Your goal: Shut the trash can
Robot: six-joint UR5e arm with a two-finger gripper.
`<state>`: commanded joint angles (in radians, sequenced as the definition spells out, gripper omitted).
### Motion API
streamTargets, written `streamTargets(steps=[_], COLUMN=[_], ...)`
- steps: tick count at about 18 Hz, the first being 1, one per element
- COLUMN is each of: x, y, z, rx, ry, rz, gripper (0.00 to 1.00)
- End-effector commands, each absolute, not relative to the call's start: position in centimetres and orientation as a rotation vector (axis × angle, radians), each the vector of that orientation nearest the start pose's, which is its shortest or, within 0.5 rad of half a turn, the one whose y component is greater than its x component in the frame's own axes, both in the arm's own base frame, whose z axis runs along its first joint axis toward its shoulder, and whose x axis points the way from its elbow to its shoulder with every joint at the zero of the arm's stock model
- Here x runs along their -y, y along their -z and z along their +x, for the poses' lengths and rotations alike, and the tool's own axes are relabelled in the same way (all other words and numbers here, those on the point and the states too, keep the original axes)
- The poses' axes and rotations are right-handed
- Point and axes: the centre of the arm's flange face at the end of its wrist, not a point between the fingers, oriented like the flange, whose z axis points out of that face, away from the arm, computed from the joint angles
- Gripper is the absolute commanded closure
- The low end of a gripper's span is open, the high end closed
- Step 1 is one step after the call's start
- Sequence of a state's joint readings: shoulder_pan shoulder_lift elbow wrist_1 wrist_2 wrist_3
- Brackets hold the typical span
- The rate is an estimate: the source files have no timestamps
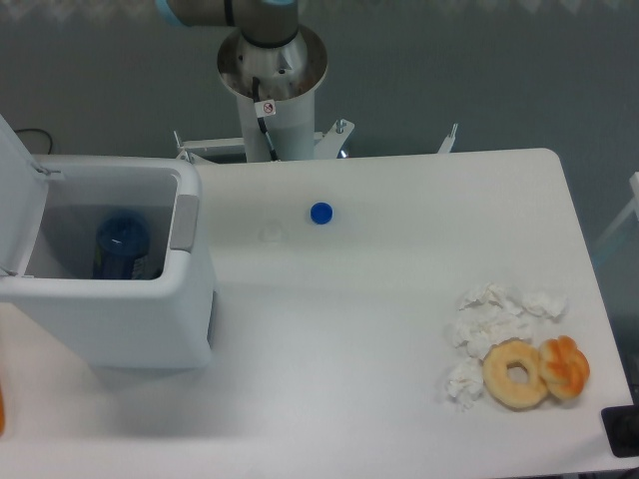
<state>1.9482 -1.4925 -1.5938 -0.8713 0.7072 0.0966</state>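
The trash can (130, 319) is a boxy white plastic bin at the left of the table. Its flat white lid (18, 200) stands open, swung up at the far left edge of the frame. A grey latch tab (186, 222) sits on the right rim. Inside the bin lies a blue bottle-like object (122, 242). Only the arm's base column (272, 80) and a bit of a joint show at the top. The gripper is out of view.
A small blue cap (320, 213) lies on the table near the back middle. Crumpled white tissues (494, 319), a plain doughnut (516, 373) and an orange pastry (565, 367) lie at the front right. A dark object (624, 431) sits at the right corner.
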Motion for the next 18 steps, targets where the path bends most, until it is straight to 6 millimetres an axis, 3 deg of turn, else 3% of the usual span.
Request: streamTargets(steps=[5,18], x=[-52.2,-53.7], y=[-62.4,-59.6], z=[3.2,2.6], rx=[-0.104,-0.075], ry=[0.776,0.798], rz=[-2.166,-2.212], gripper=[0.00,0.00])
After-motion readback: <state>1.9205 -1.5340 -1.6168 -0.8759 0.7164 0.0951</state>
